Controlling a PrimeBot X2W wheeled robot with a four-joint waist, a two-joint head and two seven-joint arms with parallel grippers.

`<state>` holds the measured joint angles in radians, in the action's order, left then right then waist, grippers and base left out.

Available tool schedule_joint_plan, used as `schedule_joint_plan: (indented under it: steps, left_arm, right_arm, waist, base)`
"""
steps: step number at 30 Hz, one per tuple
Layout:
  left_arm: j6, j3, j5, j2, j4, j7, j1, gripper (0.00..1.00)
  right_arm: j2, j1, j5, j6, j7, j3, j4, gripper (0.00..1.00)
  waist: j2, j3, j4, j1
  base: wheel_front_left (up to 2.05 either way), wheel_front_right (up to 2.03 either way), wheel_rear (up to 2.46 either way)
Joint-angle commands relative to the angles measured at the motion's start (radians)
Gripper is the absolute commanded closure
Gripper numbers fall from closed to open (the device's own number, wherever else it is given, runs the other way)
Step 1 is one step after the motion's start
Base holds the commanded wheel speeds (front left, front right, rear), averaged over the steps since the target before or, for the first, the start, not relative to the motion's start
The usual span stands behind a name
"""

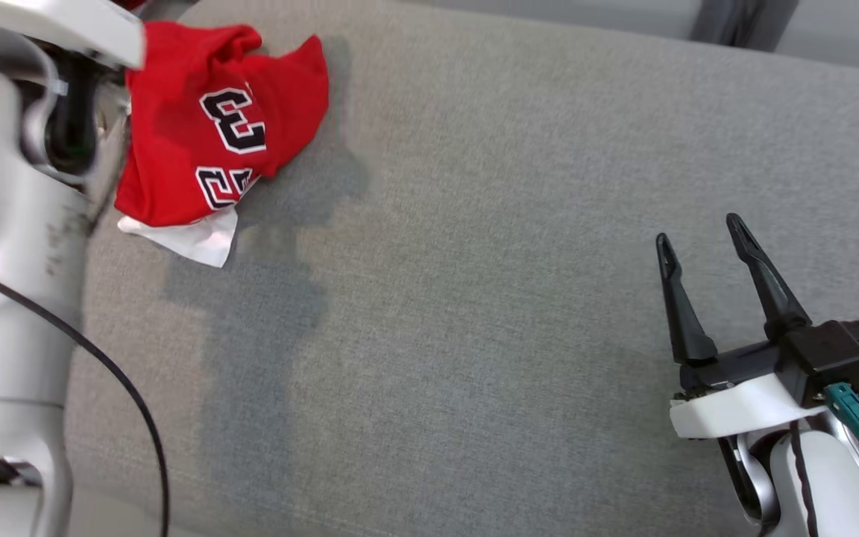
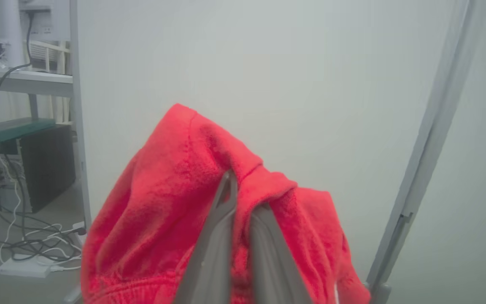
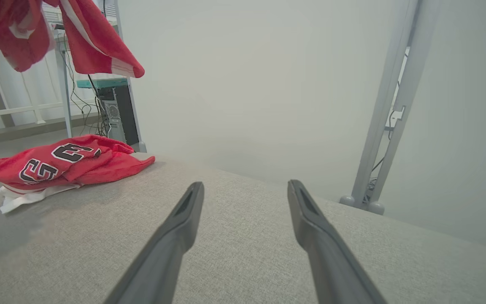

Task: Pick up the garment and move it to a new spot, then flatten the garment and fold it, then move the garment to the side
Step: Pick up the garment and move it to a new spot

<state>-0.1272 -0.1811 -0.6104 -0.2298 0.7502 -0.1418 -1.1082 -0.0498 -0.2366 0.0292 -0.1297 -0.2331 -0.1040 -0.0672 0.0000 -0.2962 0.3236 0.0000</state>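
The red garment [image 2: 163,202], soft, light and floppy, hangs pinched in our left gripper [image 2: 245,192], clamped on a fold, above the grey cushion's [image 1: 519,298] far left corner, where a numbered red heap [image 1: 221,127] lies. We judge hems the best holds. Our right gripper [image 1: 698,228] stands wide open, empty.

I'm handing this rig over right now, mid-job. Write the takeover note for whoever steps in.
Left gripper: shut on red fabric, which is lifted clear of the surface.
Right gripper: open and empty, over the right side of the grey surface.
Red numbered garment: crumpled at the surface's far left. The lifted fabric is not part of it.
Done: grasp and lift.
Left: set down at a new spot, flatten, fold, move aside.
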Motion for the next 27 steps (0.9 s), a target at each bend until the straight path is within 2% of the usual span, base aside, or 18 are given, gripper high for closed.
schedule_joint_plan:
  steps: [1, 9, 14, 21, 22, 26, 27]
  left_arm:
    - [-0.003, -0.035, -0.027, 0.009, -0.053, -0.017, 0.041, 1.00]
    - [-0.004, -0.164, -0.129, -0.023, -0.330, -0.051, 0.215, 1.00]
    - [-0.004, -0.223, -0.131, -0.022, -0.453, -0.060, 0.322, 1.00]
    - [0.023, -0.296, -0.083, 0.011, -0.524, -0.070, 0.405, 1.00]
    - [0.032, -0.319, -0.064, 0.027, -0.520, -0.077, 0.414, 1.00]
    - [0.053, -0.351, -0.027, 0.063, -0.485, -0.091, 0.421, 1.00]
    - [0.053, -0.351, -0.027, 0.063, -0.485, -0.091, 0.421, 1.00]
  right_arm:
    - [-0.004, 0.013, -0.007, -0.002, -0.010, 0.015, -0.004, 0.00]
    - [-0.003, 0.044, -0.050, -0.001, -0.025, 0.076, -0.005, 0.00]
    - [-0.003, 0.059, -0.060, -0.001, -0.029, 0.110, 0.001, 0.00]
    - [-0.002, 0.052, -0.074, -0.001, -0.032, 0.147, 0.010, 0.00]
    - [-0.002, 0.050, -0.076, -0.001, -0.033, 0.151, 0.008, 0.00]
    - [-0.003, 0.045, -0.081, -0.001, -0.032, 0.157, 0.006, 0.00]
    - [-0.003, 0.045, -0.081, -0.001, -0.032, 0.157, 0.006, 0.00]
  waist:
    - [0.0000, 0.041, -0.022, 0.0000]
    - [0.0000, 0.111, -0.096, 0.0000]
    - [0.0000, 0.137, -0.168, 0.0000]
    - [0.0000, 0.137, -0.289, 0.0000]
    - [0.0000, 0.131, -0.328, 0.0000]
    - [0.0000, 0.117, -0.407, 0.0000]
    - [0.0000, 0.117, -0.407, 0.0000]
  base:
    - [0.00, 0.00, 0.00]
    - [0.00, 0.00, 0.00]
    - [0.00, 0.00, 0.00]
    - [0.00, 0.00, 0.00]
    - [0.00, 0.00, 0.00]
    - [0.00, 0.00, 0.00]
    - [0.00, 0.00, 0.00]
